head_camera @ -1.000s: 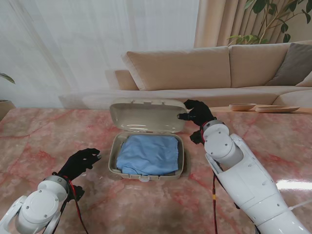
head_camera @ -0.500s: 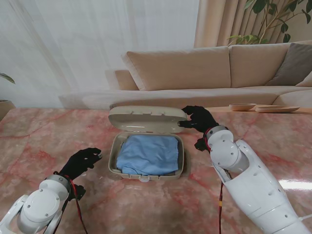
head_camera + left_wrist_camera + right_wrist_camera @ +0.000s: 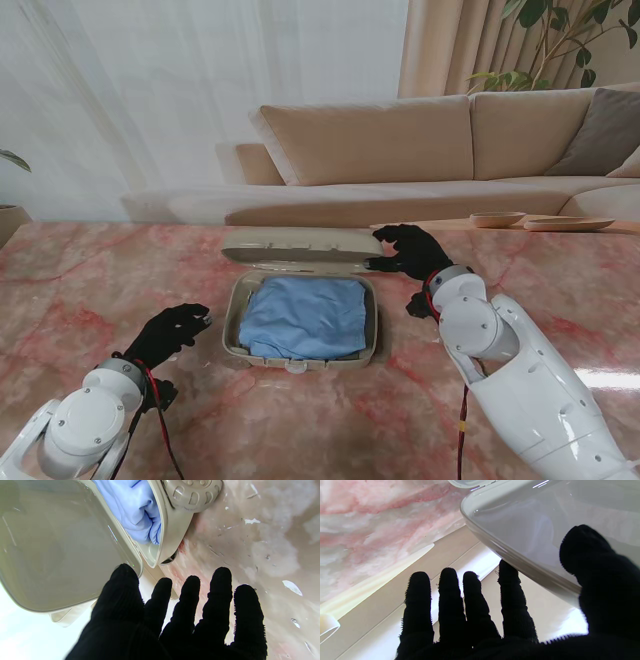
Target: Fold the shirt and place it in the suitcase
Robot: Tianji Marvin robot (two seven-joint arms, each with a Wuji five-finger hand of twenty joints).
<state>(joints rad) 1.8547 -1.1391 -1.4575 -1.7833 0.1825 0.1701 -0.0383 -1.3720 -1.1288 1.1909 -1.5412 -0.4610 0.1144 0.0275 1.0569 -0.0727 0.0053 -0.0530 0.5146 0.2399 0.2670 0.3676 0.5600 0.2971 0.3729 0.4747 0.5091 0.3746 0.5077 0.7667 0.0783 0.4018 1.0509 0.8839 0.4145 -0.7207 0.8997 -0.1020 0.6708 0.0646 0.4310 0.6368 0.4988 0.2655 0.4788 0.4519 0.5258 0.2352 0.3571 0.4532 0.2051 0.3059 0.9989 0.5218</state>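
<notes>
The blue shirt (image 3: 303,317) lies folded in the suitcase (image 3: 232,320). At two o'clock, the right hand (image 3: 408,250) grips its half-lowered lid (image 3: 295,245); the left hand (image 3: 170,332), at nine o'clock, hangs spread and empty.

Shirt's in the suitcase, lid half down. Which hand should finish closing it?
Right. The right hand already grips the lid at its right corner, thumb and fingers on opposite faces. The left hand hangs open beside the suitcase, holding nothing.

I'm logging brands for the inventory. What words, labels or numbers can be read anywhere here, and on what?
None can be read: no print shows on the suitcase, its lid, the shirt or either glove in any view.
</notes>
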